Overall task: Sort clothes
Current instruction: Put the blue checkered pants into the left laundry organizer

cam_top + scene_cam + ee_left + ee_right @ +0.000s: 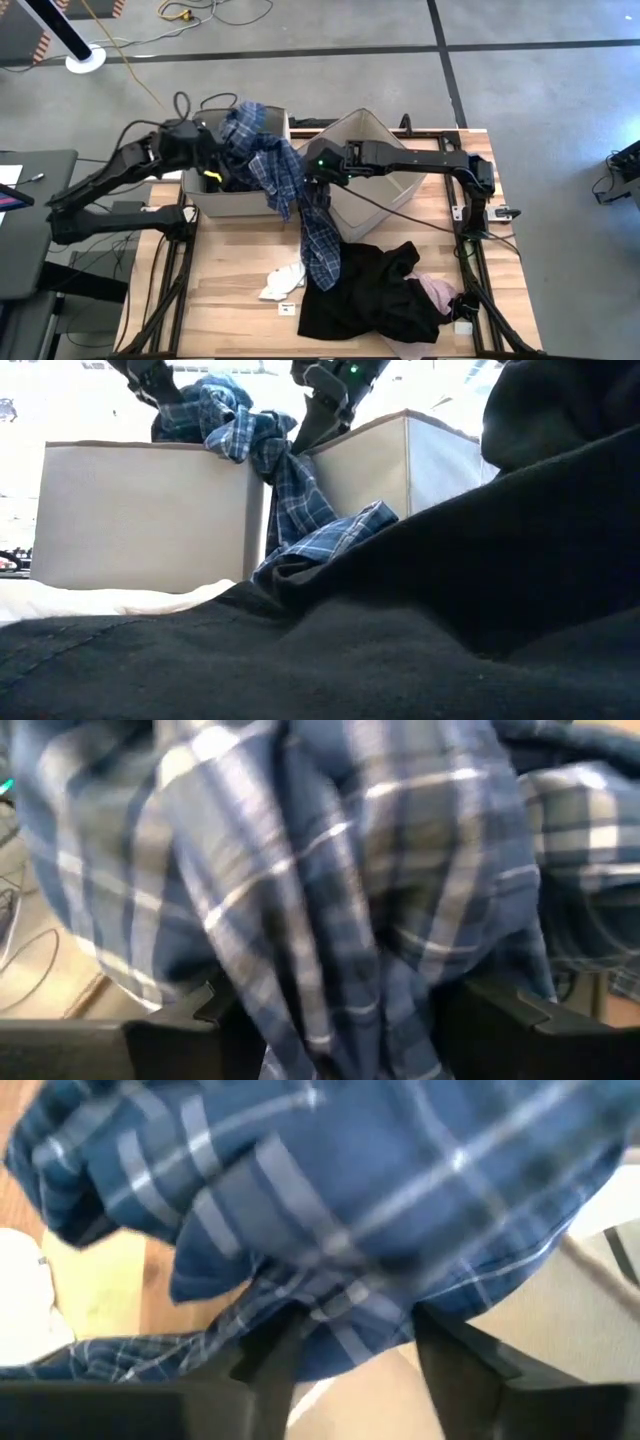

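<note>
Plaid shirt (275, 170) fabric hangs as one long rope over the front rim of the left box (232, 205), its upper bunch heaped above that box and its tail running down past the box's near right corner onto the wooden table (215, 290). Left gripper (212, 140) sits above the left box at the bunch's left side; in its wrist view the plaid fills the gap between the two dark fingers (175, 1030), but the jaws are still part open, not clamped on the shirt. Right gripper (318, 168) hangs just right of the left box, over the narrow gap to the tilted right box (385, 180), and its wrist view shows plaid between its fingers (275, 1355), jaws half open and closing. From table height the shirt drapes between the two box walls, leaving little free room in that gap. In front of the left box the table is bare wood on its left side; a small white piece (283, 283) lies on it near the shirt's tail. To the right of that, the black garment (365, 295) spreads toward the table's front edge, with a pink piece (440, 293) at its right side, near the table's right edge.
</note>
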Motion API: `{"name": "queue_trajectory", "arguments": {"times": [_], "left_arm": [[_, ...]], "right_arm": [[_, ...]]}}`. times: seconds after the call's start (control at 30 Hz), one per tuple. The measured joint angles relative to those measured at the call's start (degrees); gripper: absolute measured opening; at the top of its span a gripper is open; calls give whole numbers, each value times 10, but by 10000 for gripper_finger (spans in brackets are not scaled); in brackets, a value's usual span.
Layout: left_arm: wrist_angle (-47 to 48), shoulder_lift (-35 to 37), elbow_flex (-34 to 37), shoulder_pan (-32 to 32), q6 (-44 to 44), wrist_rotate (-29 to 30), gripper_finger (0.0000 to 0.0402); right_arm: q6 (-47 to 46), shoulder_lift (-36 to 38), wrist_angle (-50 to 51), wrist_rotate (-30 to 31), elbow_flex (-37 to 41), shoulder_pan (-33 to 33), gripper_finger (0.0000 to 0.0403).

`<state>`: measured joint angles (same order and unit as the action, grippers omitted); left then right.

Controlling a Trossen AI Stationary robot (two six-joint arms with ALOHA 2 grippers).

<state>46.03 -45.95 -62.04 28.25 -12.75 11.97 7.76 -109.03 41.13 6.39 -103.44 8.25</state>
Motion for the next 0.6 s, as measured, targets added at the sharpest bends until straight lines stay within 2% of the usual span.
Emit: {"name": "queue_trajectory", "arguments": {"times": [0.1, 0.23, 0.4, 0.6], "left_arm": [[12, 17, -2, 0, 0, 0, 234], [42, 22, -2, 0, 4, 0, 234], [84, 12, -2, 0, 15, -3, 234], [88, 10, -2, 0, 15, -51, 234]], "right_arm": [[10, 0, -14, 1, 0, -4, 135], [36, 2, -31, 2, 0, -8, 25], [43, 2, -48, 3, -4, -8, 6], [58, 2, -54, 3, -52, -12, 2]]}}
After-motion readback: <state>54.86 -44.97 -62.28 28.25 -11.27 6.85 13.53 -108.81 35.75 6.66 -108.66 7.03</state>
